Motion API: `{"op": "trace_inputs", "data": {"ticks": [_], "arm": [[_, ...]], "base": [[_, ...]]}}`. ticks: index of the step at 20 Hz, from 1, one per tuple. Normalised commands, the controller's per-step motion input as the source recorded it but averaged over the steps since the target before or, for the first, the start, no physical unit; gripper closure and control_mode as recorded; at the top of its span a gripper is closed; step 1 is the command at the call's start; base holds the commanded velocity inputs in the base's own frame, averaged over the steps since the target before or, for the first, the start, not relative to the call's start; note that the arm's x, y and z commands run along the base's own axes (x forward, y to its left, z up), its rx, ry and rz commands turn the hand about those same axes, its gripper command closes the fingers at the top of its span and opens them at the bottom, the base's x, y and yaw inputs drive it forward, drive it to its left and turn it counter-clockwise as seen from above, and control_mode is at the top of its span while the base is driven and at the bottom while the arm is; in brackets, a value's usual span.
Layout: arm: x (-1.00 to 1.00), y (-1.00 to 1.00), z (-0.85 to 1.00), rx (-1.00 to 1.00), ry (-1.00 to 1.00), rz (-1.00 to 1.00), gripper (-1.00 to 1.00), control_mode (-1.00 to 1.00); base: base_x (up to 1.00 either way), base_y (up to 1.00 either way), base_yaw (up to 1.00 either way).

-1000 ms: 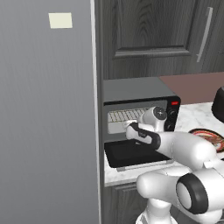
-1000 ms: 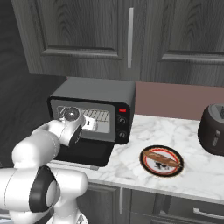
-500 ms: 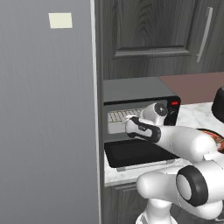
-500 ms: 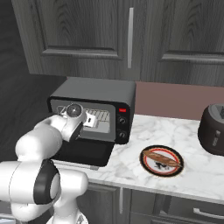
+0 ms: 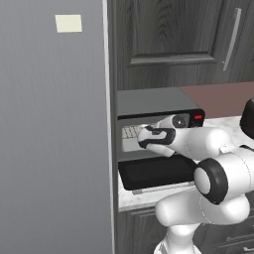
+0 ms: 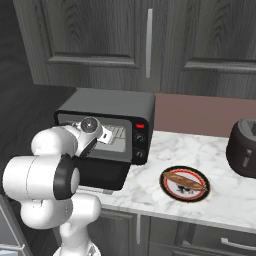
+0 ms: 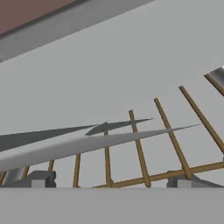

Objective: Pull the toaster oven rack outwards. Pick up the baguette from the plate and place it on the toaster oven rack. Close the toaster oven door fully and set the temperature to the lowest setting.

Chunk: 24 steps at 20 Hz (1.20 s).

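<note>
The black toaster oven [image 6: 107,107] stands on the counter with its door [image 6: 100,172] folded down flat and open. Inside the cavity lies the wire rack [image 7: 140,153], also visible as pale bars [image 5: 130,133]. My gripper [image 7: 109,183] reaches into the cavity just above the rack's front bar, open, with one fingertip on each side and nothing between them. From the base it shows at the oven mouth [image 5: 142,139] [image 6: 107,138]. The orange-tan baguette [image 6: 185,181] lies on the red-rimmed plate [image 6: 167,192], to the right of the oven.
A large dark rounded toaster [image 6: 244,147] stands at the counter's far right. A tall grey panel [image 5: 54,129] rises directly left of the oven. Dark cabinet doors [image 6: 150,35] hang above. The two knobs [image 6: 139,147] sit on the oven's right front.
The hand has moved up and deeper into the oven cavity, from over the open door to the rack's front edge. The jaws have stayed open.
</note>
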Motion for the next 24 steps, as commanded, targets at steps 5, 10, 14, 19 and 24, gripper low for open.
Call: {"op": "trace_inputs", "data": {"ticks": [5, 10, 14, 19, 24], "arm": [[0.07, 0.00, -0.25, 0.00, 0.00, -0.08, -1.00, -1.00], [0.00, 0.00, -0.15, 0.00, 0.00, -0.06, -1.00, -1.00], [0.00, 0.00, 0.00, 0.00, 0.01, -0.02, -1.00, -1.00], [0.00, 0.00, 0.00, 0.00, 0.00, -0.01, 1.00, -1.00], [0.00, 0.00, 0.00, 0.00, 0.02, 0.00, 1.00, -1.00]], "base": [[0.00, 0.00, 0.00], [0.00, 0.00, 0.00], [0.00, 0.00, 0.00], [0.00, 0.00, 0.00], [0.00, 0.00, 0.00]]}}
